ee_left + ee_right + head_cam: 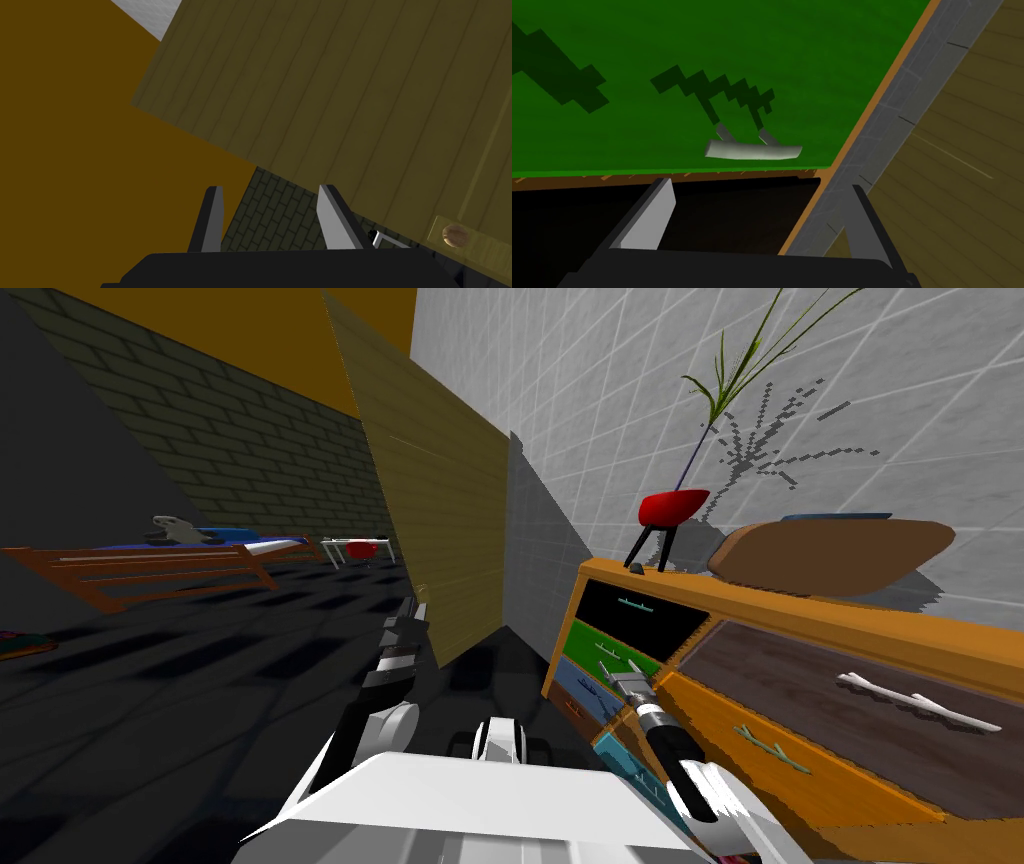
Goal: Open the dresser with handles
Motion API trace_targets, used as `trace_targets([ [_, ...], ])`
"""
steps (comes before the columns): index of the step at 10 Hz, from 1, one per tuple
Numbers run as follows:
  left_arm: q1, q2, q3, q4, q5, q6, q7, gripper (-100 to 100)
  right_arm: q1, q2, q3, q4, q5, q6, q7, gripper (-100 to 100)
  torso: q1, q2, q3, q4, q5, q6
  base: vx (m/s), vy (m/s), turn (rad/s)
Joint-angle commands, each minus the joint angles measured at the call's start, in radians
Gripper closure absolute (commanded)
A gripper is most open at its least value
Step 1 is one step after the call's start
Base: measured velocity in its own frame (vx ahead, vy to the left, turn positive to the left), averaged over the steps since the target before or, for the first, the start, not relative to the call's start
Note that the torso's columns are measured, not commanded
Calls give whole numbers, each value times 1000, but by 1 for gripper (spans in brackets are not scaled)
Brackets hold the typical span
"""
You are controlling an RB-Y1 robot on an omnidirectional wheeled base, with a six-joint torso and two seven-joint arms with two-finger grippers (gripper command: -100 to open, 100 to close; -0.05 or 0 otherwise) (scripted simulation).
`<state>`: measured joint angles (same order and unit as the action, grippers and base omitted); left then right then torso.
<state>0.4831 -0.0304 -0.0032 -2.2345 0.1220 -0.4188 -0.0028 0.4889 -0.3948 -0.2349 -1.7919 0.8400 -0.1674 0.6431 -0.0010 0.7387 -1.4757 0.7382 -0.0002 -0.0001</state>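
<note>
Right, head view first: the dresser [800,613] stands along the tiled wall on my right. It is orange-framed, with a column of small coloured drawers at its near end and wider drawers beyond, each front carrying a slim bar handle. The right arm [665,743] reaches in at the small column, and the right jaws sit just off the green drawer [590,640], second from the top. The left arm [395,663] hangs well apart from the dresser, over by an olive door [440,518], so the right is plainly the nearer one. The right arm leaves the lower small drawers mostly in view, and the dresser's far end runs off the picture.

Left wrist view now: the left jaws stand parted with nothing between them.

Right wrist view, and this is the one that matters: the right jaws are wide open and empty. The pale handle [753,150] lies ahead of the fingertips on the green front, apart from both blades and about centred on the gap. Its long axis runs crosswise, the same way as the line from one blade to the other. As I judge it, a straight push would bring the blades to the bar's ends rather than across it, so a roll of the wrist looks called for. Under the blades is a black panel, probably the top drawer's front, though that's hard to confirm here.
</note>
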Motion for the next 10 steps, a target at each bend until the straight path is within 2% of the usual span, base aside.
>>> trace_targets([
  [1,0,0,0,0,0,0,0,0,-12,-40,-20,63,80,56,67,-100,1,0,0,0,0,0,64,136,-21],
  [2,0,0,0,0,0,0,0,0,-12,-40,-20,63,94,56,67,-100,2,-1,-1,0,1,0,59,120,-13],
  [4,0,0,0,0,0,0,0,0,-18,-75,-39,116,158,101,127,-100,2,-1,-1,0,0,0,71,143,-15],
  [5,0,0,0,0,0,0,0,0,-18,-75,-39,116,174,101,128,-100,2,-2,-1,0,0,0,56,105,-10],
  [8,0,0,0,0,0,0,0,0,-26,-126,-65,188,275,163,210,-100,1,0,0,0,0,0,51,113,-16],
  [9,0,0,0,0,0,0,0,0,-26,-126,-65,188,282,163,210,-100,2,-2,-1,0,1,0,48,107,-8],
  [10,0,0,0,0,0,0,0,0,-28,-142,-72,209,314,181,234,-100,1,-1,0,0,0,0,39,109,-5],
])
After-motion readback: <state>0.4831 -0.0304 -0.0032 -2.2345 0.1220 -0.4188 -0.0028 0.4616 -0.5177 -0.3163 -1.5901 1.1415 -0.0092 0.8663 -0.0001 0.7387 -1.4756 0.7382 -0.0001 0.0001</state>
